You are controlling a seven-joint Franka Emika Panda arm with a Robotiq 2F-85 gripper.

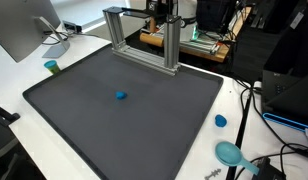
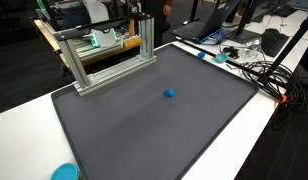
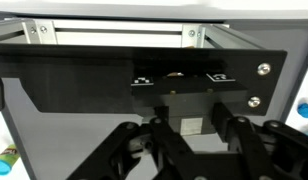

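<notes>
Aluminium frame (image 1: 172,45) stands at the worktop's (image 1: 19,68) far edge, straight ahead of my hand (image 3: 194,150), with its long rail running crosswise to the way the hand faces. I read the hand as closed on a black part. A small blue ball (image 1: 121,96) lies mid-mat (image 1: 74,110), well apart, toward the near edge.

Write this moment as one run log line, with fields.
gripper: beside metal frame | fingers: closed on black part | facing: black panel | blue object: on grey mat, away from gripper
</notes>
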